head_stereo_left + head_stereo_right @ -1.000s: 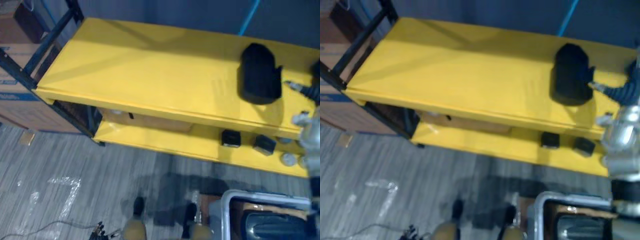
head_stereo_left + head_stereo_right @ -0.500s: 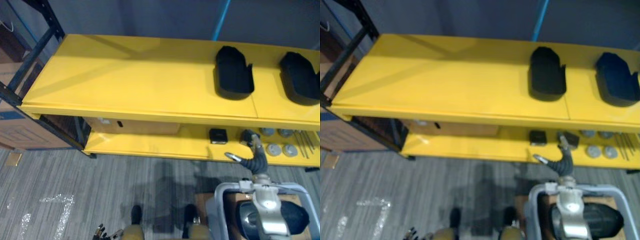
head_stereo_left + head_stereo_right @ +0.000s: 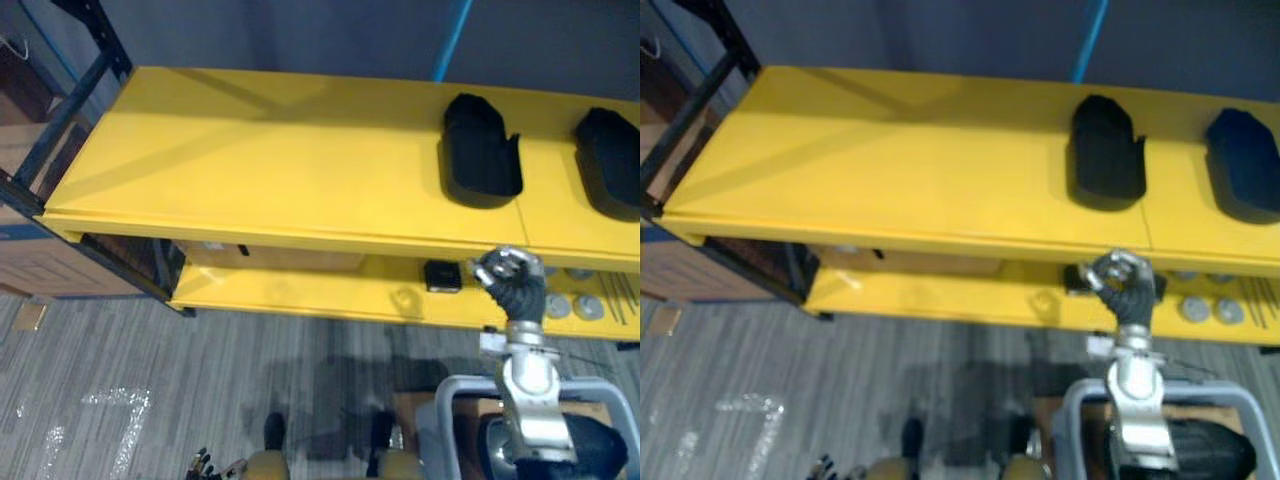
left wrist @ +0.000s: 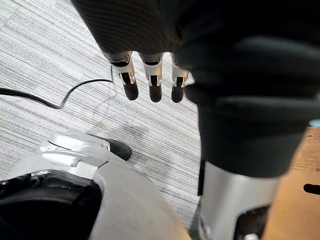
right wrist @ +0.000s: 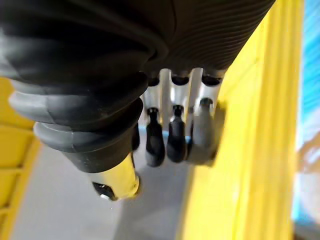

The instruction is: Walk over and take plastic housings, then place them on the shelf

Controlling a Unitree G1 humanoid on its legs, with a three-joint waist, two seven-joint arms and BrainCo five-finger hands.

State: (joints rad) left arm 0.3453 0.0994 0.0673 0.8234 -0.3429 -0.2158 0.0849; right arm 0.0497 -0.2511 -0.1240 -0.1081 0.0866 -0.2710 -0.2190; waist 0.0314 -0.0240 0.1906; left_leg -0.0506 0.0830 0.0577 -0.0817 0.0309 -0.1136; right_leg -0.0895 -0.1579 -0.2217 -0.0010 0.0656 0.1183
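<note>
Shelf point(image 3: 270, 150), top level: carries one housing point(image 3: 482, 152) and a second housing point(image 3: 612, 165) toward the right end, both flat and well apart, seemingly set so as to leave the long bare stretch on the left for more. Right hand point(image 3: 510, 278): hangs clenched on nothing in front of the shelf's front edge, near the bin point(image 3: 447, 410); judged free for another pick. Bin: holds a third housing point(image 3: 1215, 450), partly hidden by the right arm. Left hand point(image 4: 155, 84): points slack, straight fingers at the floor point(image 3: 150, 380), idle. Lower shelf point(image 3: 300, 290): bears a small black box point(image 3: 440, 275) and metal discs point(image 3: 588, 308) just behind the right hand, with a carton point(image 3: 290, 258) further left. Likely in the way: bin rim and shelf edge, both close to the right arm.
</note>
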